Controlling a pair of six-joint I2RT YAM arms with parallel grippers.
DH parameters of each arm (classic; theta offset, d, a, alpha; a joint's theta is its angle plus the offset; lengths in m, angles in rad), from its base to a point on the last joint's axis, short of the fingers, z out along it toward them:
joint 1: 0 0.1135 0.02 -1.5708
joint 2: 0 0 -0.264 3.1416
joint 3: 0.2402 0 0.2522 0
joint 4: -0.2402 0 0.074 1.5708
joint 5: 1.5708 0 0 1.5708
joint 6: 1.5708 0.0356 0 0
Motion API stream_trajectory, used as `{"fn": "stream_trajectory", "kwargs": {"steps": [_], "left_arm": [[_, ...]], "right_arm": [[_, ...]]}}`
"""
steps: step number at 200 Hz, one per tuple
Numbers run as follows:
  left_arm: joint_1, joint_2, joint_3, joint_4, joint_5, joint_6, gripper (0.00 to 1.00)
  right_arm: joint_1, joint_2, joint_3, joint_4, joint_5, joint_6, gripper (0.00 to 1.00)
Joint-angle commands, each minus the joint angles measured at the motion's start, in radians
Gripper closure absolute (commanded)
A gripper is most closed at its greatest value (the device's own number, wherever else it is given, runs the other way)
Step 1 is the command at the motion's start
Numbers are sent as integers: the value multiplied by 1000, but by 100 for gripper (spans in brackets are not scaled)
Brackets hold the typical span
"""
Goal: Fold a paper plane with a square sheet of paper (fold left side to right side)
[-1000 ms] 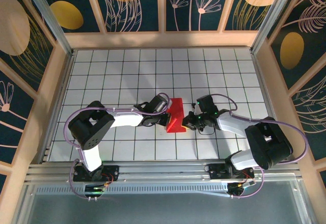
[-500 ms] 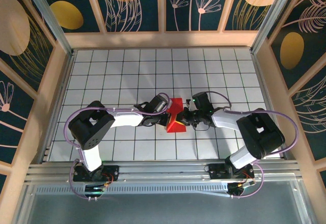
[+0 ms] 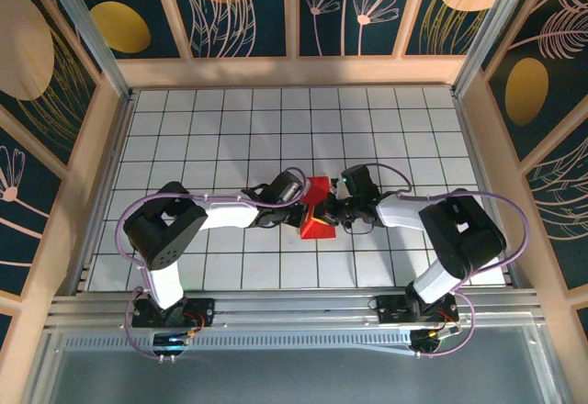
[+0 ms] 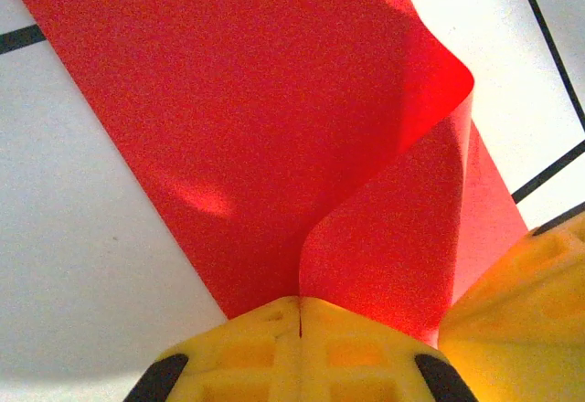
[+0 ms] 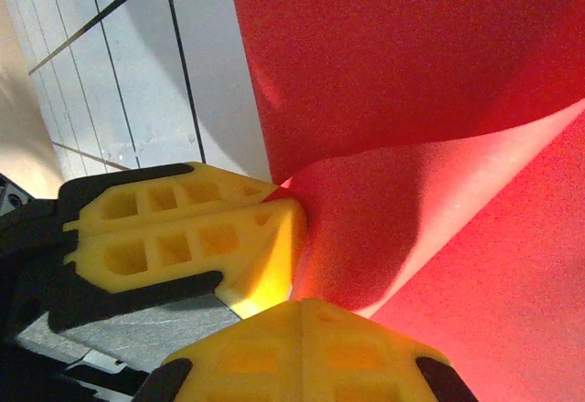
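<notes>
The square sheet of paper is bright red and lies at the table's middle, partly folded, with one side lifted and curled over the rest. My left gripper is shut on the sheet's raised edge; the paper comes out of the closed seam of its jaws. My right gripper is shut with nothing seen between its jaws, and its tip presses against the curled red paper right beside the left fingers. The right fingers also show at the left wrist view's lower right.
The white grid-tiled table stretches around the paper on all sides. Wooden rails and patterned walls enclose it. Both arm bases sit at the near edge.
My right gripper has moved left from beside the sheet onto its right side, close to the left gripper. The lifted paper has bunched narrower. The left arm has stayed in place.
</notes>
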Motion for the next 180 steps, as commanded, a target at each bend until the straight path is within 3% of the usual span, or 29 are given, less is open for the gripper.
{"fn": "stream_trajectory", "kwargs": {"steps": [1,180], "left_arm": [[8,49,-3,-57,-22,19,100],[8,53,2,-59,-29,18,100]], "right_arm": [[6,17,4,16,11,-6,100],[6,54,-26,-75,78,2,100]]}}
